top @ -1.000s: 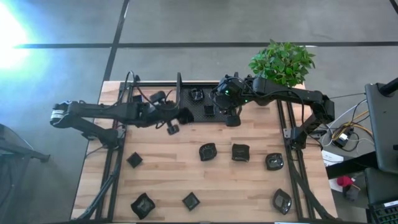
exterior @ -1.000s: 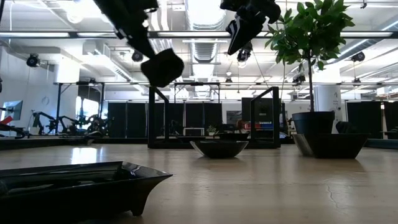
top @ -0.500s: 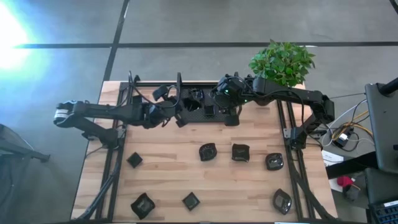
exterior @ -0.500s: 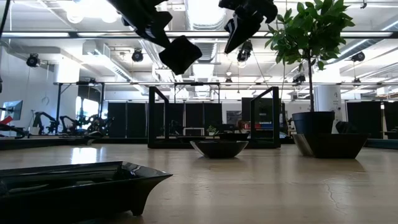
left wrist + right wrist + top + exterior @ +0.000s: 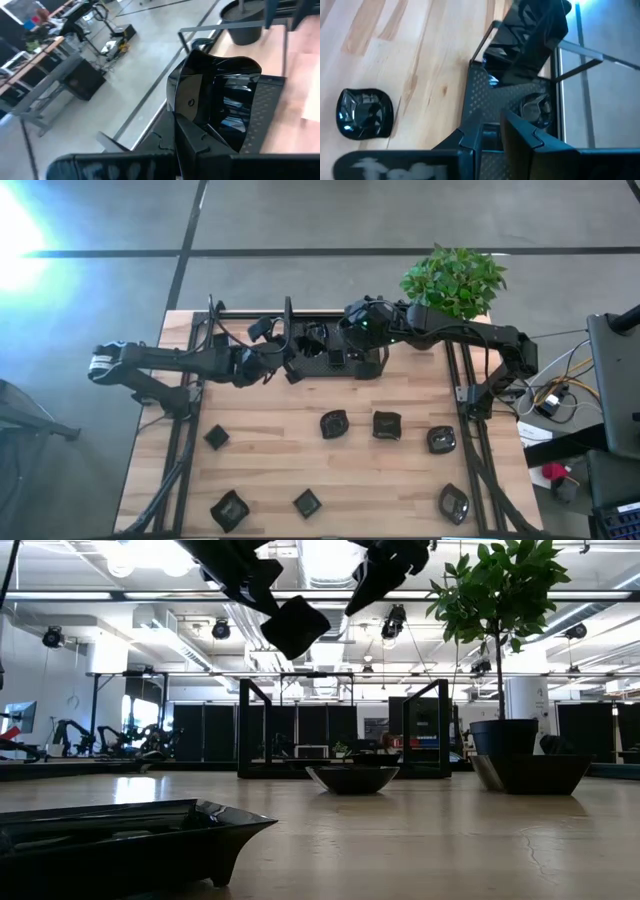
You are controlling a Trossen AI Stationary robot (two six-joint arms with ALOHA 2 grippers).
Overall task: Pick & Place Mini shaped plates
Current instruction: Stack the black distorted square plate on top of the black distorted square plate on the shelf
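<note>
My left gripper [image 5: 288, 368] is shut on a small black glossy square dish [image 5: 215, 97], held in the air over the left part of the black mesh tray [image 5: 352, 340]. The dish shows high up in the low view [image 5: 296, 626]. My right gripper [image 5: 367, 360] hovers over the tray's near right part, its fingers [image 5: 522, 132] a little apart with nothing between them. Two dishes [image 5: 317, 333] [image 5: 336, 357] lie in the tray. Several more dishes rest on the wooden table, among them three in a row [image 5: 334, 423] [image 5: 387, 425] [image 5: 441, 439]. My left gripper holds the dish by the wall nearest the wrist [image 5: 181, 112], one finger [image 5: 200, 140] inside the hollow and the other outside. The dish is lifted clear and stands tilted on edge, its hollow turned sideways over the tray's mesh.
A potted plant [image 5: 455, 280] stands at the table's far right corner, next to the right arm. The tray has upright bar handles [image 5: 245, 730]. Other dishes lie near the front edge [image 5: 230, 510] [image 5: 307, 502] [image 5: 453, 503] and at the left [image 5: 216, 437]. Bare wood lies between them.
My left gripper has gone up and toward the far edge and the tray, carrying the dish, which stays clear of the table. My right gripper has drawn back a little toward the far edge over the tray.
</note>
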